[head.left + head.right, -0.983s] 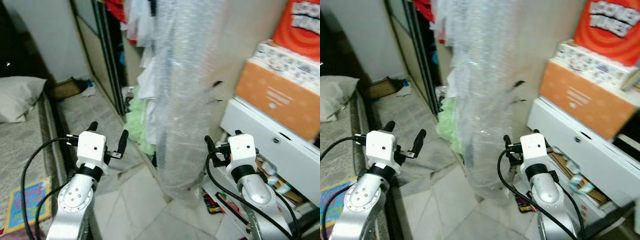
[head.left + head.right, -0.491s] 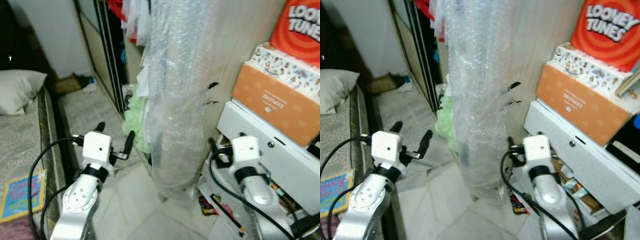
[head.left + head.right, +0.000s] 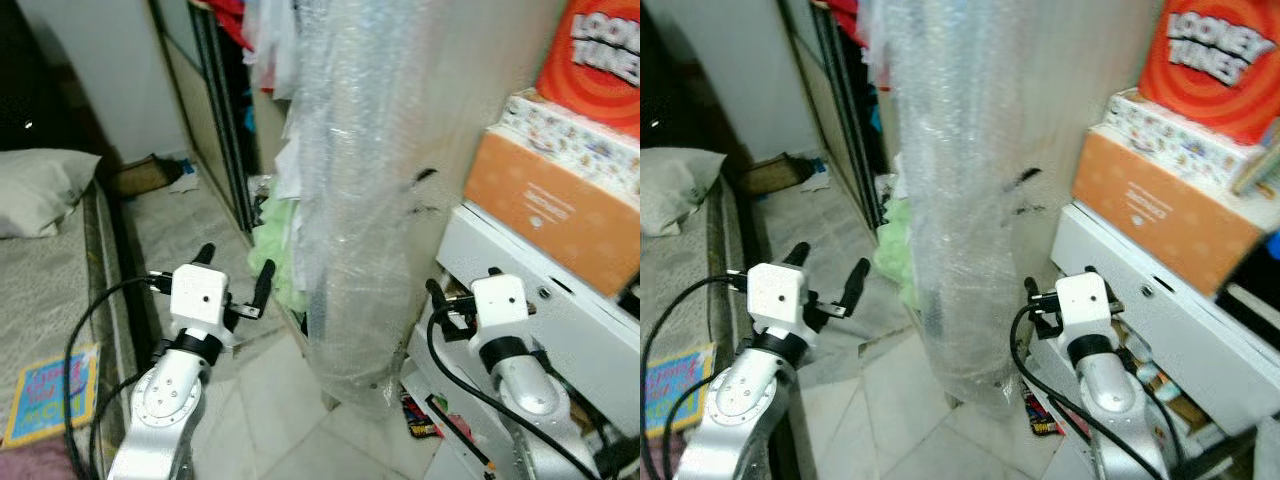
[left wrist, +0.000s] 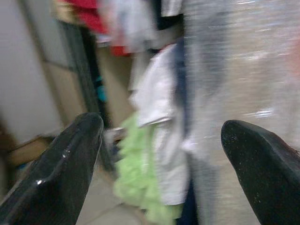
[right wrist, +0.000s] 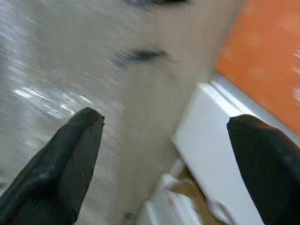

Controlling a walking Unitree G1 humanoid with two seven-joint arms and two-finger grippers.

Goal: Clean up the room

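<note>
Left end effector (image 3: 232, 283): fingers spread, empty.
Right end effector (image 5: 164, 154): spread, empty.
Bubble wrap roll (image 3: 365, 200): approach squarely (it may tip).

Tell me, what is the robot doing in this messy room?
It isn't holding anything yet. It stands in front of a tall roll of bubble wrap leaning by a closet full of clothes. The left gripper and right gripper are both raised with jaws open and empty, one on each side of the roll. Boxes are stacked on a white cabinet to its right, and a bed with a pillow is on its left.
</note>
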